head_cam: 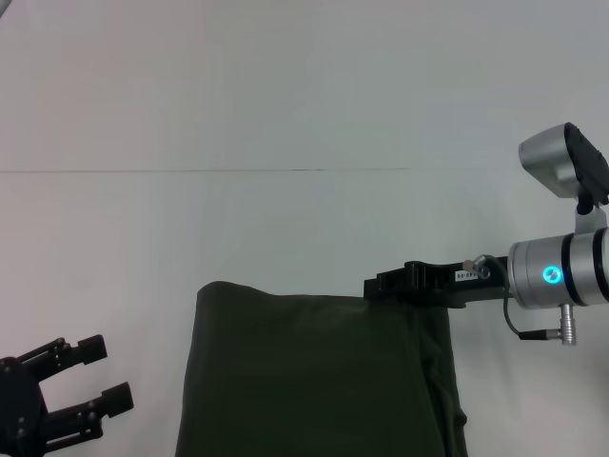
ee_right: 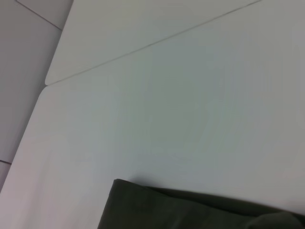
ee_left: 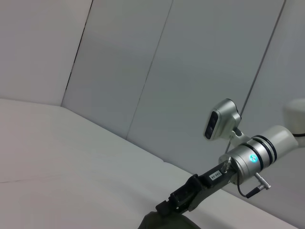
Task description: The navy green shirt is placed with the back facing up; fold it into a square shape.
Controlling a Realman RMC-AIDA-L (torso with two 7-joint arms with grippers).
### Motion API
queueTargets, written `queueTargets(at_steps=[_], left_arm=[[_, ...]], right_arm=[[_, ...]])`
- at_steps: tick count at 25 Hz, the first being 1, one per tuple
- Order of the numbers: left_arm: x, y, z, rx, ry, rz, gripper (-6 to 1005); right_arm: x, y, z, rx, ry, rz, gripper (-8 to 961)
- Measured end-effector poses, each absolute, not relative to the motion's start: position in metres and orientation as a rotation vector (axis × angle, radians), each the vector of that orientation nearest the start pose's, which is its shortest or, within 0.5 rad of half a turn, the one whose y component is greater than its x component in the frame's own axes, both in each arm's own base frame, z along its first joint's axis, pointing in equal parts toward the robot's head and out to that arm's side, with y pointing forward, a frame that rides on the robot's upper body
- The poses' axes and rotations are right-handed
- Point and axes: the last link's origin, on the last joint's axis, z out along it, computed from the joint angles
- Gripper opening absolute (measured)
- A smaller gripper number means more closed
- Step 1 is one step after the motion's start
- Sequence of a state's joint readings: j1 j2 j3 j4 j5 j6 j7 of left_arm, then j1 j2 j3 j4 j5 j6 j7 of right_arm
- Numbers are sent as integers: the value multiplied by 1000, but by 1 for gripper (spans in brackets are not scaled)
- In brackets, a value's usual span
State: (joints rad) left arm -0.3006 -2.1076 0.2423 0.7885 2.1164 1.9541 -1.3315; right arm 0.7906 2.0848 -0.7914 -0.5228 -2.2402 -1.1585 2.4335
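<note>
Risk check: right hand at the far edge of the shirt, left hand idle.

The navy green shirt [head_cam: 314, 381] lies on the white counter [head_cam: 285, 95], near the robot, already narrowed to a panel. Its long axis runs toward and away from the robot; the far edge faces the back wall, and the near end is out of view. The right hand [head_cam: 400, 284] sits at the far right corner; whether it grips fabric cannot be told. The left hand [head_cam: 90, 386] is beside the shirt's left edge, fingers apart, holding nothing. Probable fault: with only 1 corner carried, the fabric may skew or bunch, leaving an uneven fold.
</note>
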Motion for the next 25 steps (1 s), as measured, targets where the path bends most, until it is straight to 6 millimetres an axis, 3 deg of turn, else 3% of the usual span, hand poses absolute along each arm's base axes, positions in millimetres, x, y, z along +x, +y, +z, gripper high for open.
queueTargets(at_steps=[13, 18, 25], left_arm=[[-319, 232, 56, -2499, -762, -958, 847], [-319, 233, 56, -2498, -763, -953, 847], [-319, 233, 55, -2496, -765, -955, 847]], right_arm=[[232, 403, -43, -2247, 1754, 409, 122], [234, 405, -39, -2235, 1744, 413, 15], [246, 399, -39, -2208, 1764, 400, 21]])
